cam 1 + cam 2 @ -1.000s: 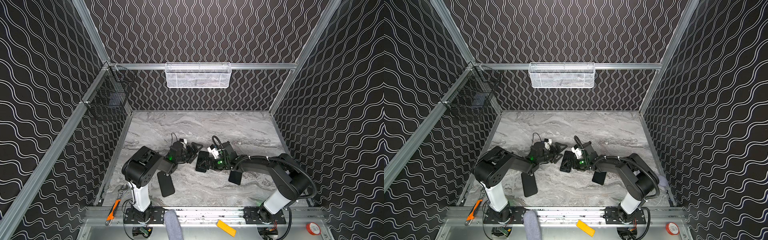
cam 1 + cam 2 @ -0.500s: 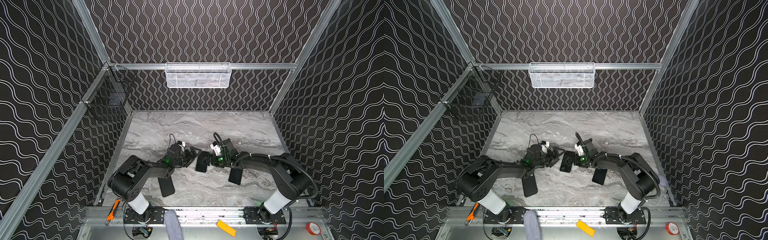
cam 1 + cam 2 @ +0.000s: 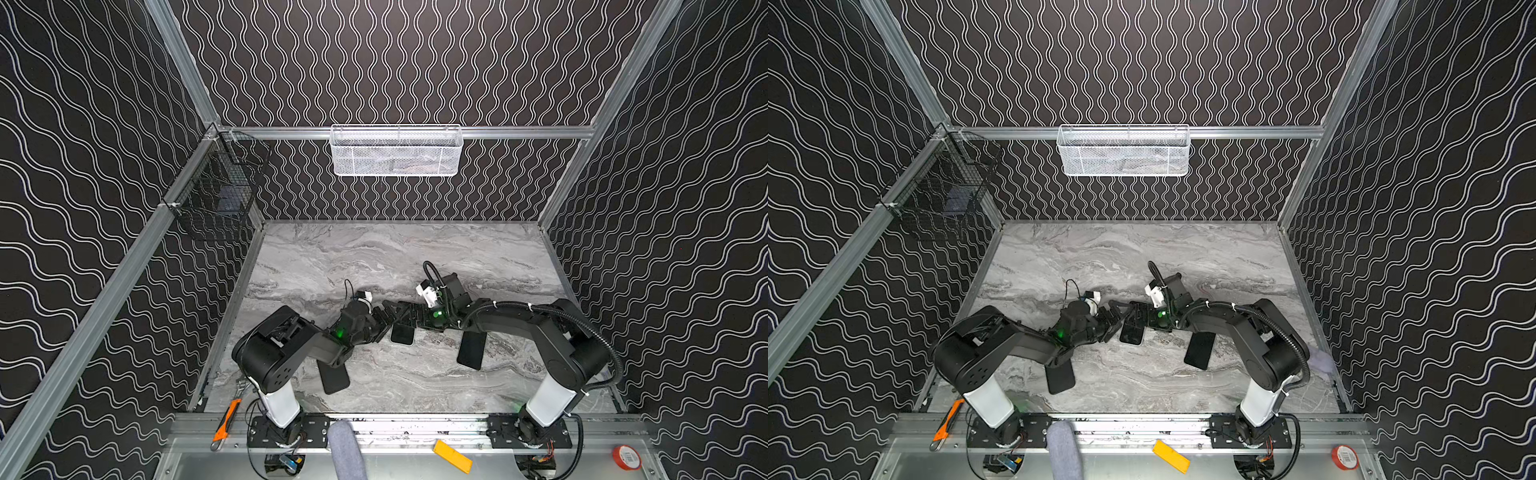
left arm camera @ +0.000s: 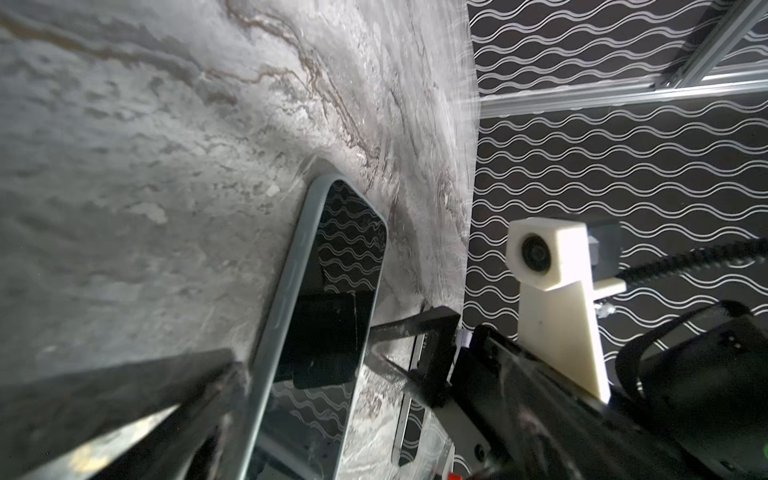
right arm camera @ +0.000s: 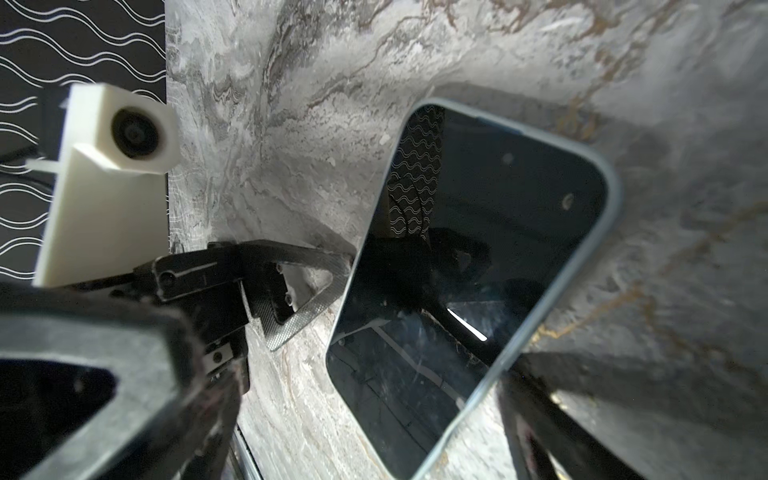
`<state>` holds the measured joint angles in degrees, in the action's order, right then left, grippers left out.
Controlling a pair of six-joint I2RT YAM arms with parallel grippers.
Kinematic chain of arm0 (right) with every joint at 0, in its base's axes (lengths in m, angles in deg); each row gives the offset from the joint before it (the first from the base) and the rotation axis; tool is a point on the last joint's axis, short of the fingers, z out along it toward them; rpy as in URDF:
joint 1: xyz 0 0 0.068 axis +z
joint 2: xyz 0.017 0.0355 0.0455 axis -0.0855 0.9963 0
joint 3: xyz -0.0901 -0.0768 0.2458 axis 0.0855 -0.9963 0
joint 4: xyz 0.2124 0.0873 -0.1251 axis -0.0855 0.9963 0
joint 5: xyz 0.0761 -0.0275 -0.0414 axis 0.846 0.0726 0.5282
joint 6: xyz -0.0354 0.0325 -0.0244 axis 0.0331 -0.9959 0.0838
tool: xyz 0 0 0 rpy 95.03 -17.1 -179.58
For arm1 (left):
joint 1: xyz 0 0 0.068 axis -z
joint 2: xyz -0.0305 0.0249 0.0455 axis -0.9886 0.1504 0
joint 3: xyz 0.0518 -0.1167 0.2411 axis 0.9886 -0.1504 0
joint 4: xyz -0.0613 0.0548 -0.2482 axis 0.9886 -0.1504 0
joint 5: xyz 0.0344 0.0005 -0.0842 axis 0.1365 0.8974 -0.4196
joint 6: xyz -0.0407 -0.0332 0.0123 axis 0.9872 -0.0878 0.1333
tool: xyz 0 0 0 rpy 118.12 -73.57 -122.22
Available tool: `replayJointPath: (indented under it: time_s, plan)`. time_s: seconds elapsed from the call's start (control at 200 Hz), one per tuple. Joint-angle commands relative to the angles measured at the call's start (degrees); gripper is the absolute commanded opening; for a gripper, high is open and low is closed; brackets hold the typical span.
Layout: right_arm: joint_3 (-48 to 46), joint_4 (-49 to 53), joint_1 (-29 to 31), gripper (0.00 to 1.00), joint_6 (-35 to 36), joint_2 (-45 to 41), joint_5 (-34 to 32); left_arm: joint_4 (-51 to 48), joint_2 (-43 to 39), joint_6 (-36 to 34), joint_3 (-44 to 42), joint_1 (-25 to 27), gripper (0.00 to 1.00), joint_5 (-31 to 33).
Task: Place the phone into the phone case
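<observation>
Black walls [image 3: 415, 62] patterned with white wavy lines enclose a grey marbled surface [image 3: 374, 257]. Aluminium rails [image 3: 519, 132] frame the booth. A white mesh basket [image 3: 395, 153] hangs on the back rail, and a black wire basket [image 3: 216, 199] hangs at the left corner. The light is even.

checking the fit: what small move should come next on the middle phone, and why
Probably press the left gripper down on the phone: both it and the right gripper stand open beside it, holding nothing, pale case rim around it.
</observation>
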<state>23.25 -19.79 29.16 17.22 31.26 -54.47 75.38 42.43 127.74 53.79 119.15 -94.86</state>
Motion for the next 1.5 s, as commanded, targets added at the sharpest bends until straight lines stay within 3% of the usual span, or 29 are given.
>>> replayJointPath:
  time_s: [0.0,0.24,0.45,0.556,0.741,0.916,1.196,1.311,1.492]
  plan:
    - [0.0,-3.1,0.1,0.99,-0.8,0.0,-1.2,-0.6,0.0,-0.4,0.4,1.5,0.98,-5.5]
    - [-1.2,-3.8,-0.7,0.99,-0.2,-2.4,-1.9,-4.3,-4.7,-0.9,0.6,1.4,0.98,-5.0]
    - [-2.6,1.8,-1.0,0.99,3.0,-9.3,-4.5,-18.9,-13.7,-8.6,5.2,-1.5,0.99,-4.2]
    - [-2.7,5.3,-1.0,0.99,4.7,-14.4,-6.2,-34.5,-21.2,-14.7,8.9,-3.7,0.98,-1.3]
    - [-4.8,8.1,-0.8,0.98,5.3,-21.7,-5.1,-75.6,-37.5,-23.0,17.4,-5.7,0.97,16.0]
    - [-6.9,8.4,-0.6,0.98,4.8,-26.1,-5.3,-97.9,-47.1,-23.1,18.7,-6.7,0.82,25.9]
    - [-6.6,6.2,-0.3,0.98,4.3,-25.8,-2.8,-112.5,-45.5,-18.5,12.1,-7.0,0.73,25.1]
    - [-6.6,5.8,-0.3,0.98,5.2,-24.4,-2.9,-112.4,-44.9,-17.9,9.2,-6.9,0.63,22.0]
    - [-8.1,4.9,-0.3,0.98,5.4,-24.2,-3.1,-111.2,-43.0,-17.6,8.9,-6.5,0.61,22.9]
